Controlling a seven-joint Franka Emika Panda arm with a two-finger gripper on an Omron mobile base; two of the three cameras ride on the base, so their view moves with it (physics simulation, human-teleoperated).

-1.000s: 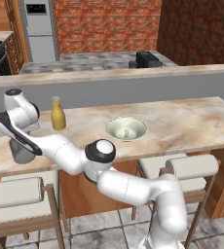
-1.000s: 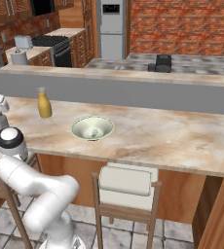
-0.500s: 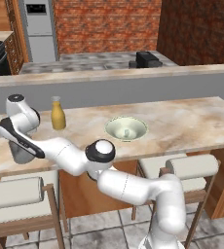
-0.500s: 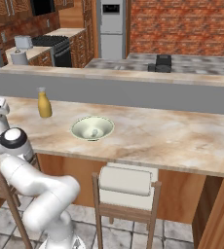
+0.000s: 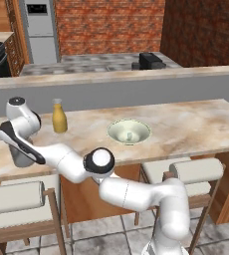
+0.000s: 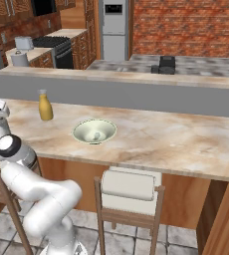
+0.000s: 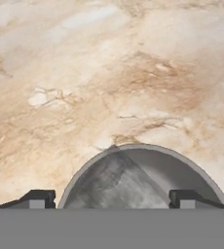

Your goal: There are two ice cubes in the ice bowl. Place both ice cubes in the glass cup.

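Marble counter (image 5: pixel 186 124) carries the ice bowl (image 5: pixel 129 132), one ice cube (image 5: pixel 130 135) inside. Far left of it, the gripper (image 7: pixel 112 198) hangs wide open, empty, over the glass cup (image 7: pixel 143 177); lifting carelessly might tip it.

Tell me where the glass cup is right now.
The glass cup sits on the marble counter at its far left end, directly under the gripper, left of the yellow bottle in the left base view.

We see the glass cup (image 7: pixel 143 180) directly under the gripper (image 7: pixel 111 199), between its spread fingertips, standing on the counter (image 7: pixel 109 73). Far off to the gripper's right sit the bottle (image 5: pixel 59 117), then the ice bowl (image 5: pixel 129 132) holding one ice cube (image 5: pixel 130 135).
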